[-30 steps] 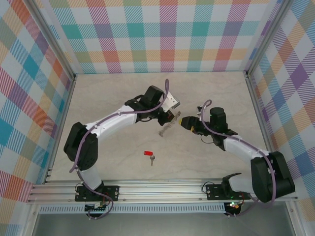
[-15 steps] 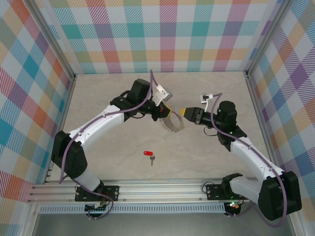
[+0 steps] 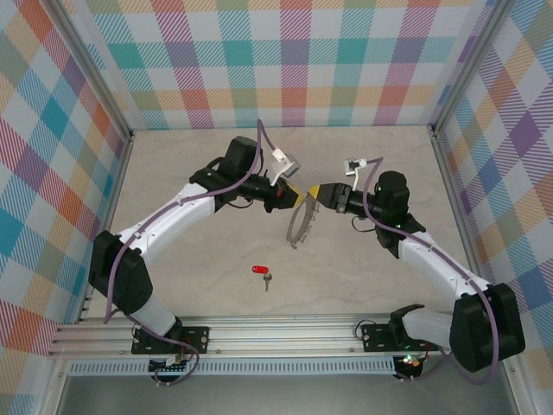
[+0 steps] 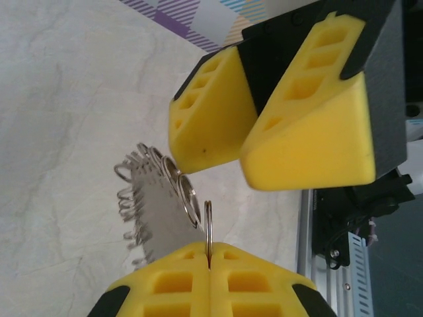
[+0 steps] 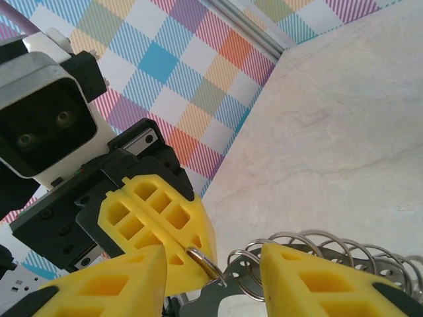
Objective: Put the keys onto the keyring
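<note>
Left gripper (image 3: 296, 198) pinches the keyring (image 3: 300, 226) — right gripper (image 3: 316, 192) straddles it, parted.

Top camera high at the near side, looking down, wrist cameras close in, facing each other, sharing the keyring (image 4: 158, 205).

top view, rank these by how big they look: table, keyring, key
1. table
2. keyring, held up nearer the camera and tilted, yet clearly bigger than the key
3. key
</note>
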Robot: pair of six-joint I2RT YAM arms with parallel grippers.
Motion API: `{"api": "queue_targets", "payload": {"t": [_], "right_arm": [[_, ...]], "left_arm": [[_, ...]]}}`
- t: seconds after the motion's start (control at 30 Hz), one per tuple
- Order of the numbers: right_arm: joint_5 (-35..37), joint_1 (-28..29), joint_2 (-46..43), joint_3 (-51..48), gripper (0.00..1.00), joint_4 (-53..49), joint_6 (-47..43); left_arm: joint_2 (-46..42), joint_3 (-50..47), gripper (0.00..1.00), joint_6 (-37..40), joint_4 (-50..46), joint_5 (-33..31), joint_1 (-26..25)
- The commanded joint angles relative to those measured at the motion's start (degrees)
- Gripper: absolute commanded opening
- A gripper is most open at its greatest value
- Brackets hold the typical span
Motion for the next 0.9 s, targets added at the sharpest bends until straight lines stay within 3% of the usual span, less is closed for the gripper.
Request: {"api": "queue_targets", "payload": {"t": [0.0, 0.33, 0.87], "right_arm": [[-1.84, 0.97, 0.54, 1.90, 0.41, 3.66, -0.13], [-1.45, 1.87, -0.92, 1.28, 0.37, 3.57, -0.46], [-3.22, 2.50, -1.87, 2.22, 0.22, 3.02, -0.74]], "left_arm": [[-2.72, 2.81, 0.00, -1.06, 1.22, 3.85, 0.45], [-2.28, 3.64, 0.00, -0.66, 0.65, 3.97, 0.45], [-1.26, 4.80, 0.00, 0.25, -0.61, 4.73, 0.63]]}}
